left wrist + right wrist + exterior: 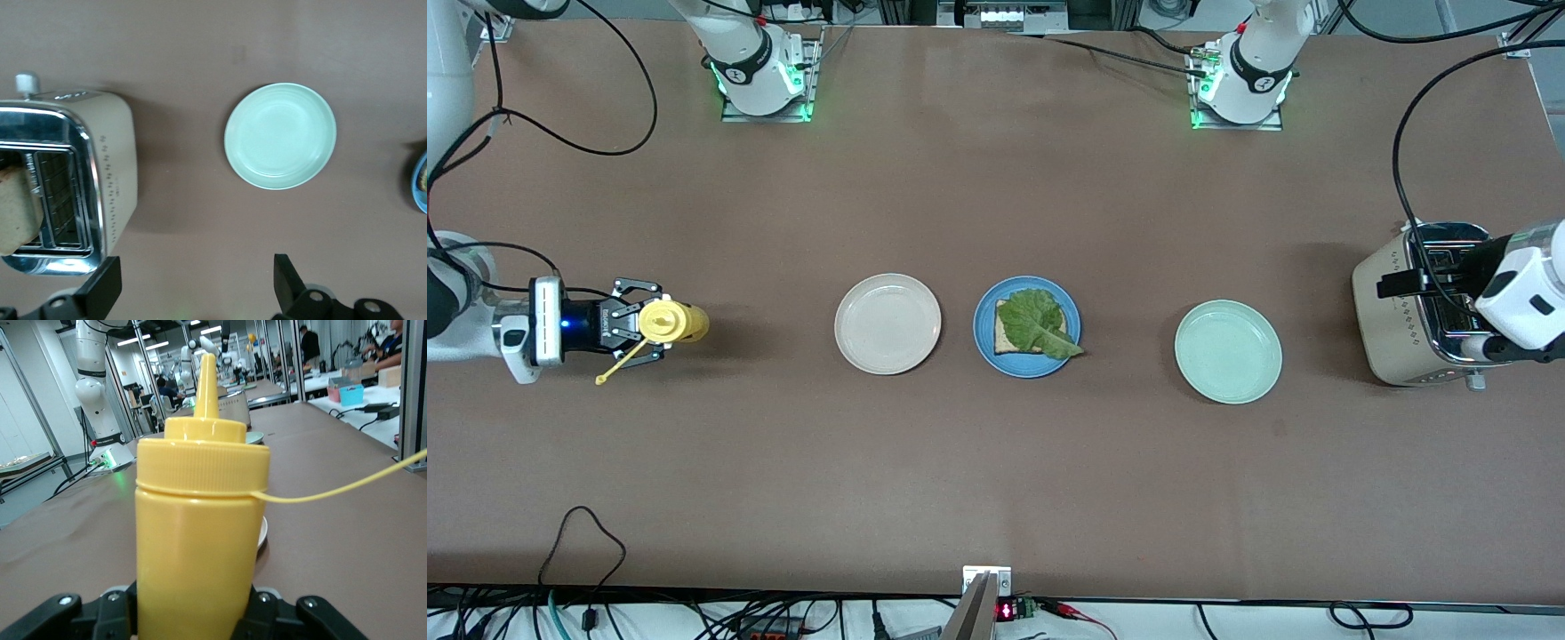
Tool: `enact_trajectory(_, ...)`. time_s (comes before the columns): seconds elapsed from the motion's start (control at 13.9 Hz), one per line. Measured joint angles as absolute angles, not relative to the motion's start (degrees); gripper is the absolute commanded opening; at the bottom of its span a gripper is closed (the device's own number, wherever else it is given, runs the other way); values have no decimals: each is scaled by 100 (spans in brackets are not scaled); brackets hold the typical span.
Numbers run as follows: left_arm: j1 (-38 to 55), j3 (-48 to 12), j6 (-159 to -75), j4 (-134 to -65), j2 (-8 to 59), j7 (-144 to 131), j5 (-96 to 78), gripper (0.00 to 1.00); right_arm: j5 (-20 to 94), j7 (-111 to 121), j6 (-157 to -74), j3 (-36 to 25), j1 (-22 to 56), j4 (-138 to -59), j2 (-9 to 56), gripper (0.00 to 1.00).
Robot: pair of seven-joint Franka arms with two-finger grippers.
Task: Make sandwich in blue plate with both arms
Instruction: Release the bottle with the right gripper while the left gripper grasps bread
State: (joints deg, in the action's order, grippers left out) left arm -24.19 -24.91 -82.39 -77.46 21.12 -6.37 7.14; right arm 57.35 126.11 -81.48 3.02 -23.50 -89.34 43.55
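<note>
Blue plate (985,342) at mid-table, between a beige plate (887,323) and a mint-green plate (1228,351); on it one bread slice (1009,336) topped with a lettuce leaf (1040,323) — no second slice on top. Right gripper (639,333) at the right arm's end of the table, clamped around a yellow squeeze bottle (197,520), standing upright. Left gripper (197,283) over the toaster (1400,316) at the left arm's end, fingers (107,283) spread wide and holding nothing — a bread slice in the slot (15,210).
</note>
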Motion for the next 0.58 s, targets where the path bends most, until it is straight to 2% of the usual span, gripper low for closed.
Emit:
enact_trajectory(0.29,-2920,-2432,-8275,-7749,2340,36,1640,100,5797,13471,-8137,310,-2501,-8909,4735,36)
enact_trajectory(0.58,-3425,-2423,-8942,-8135,2538,1001,2180,97,5917,14166,-8137,313,-2565,-8904,5109,36)
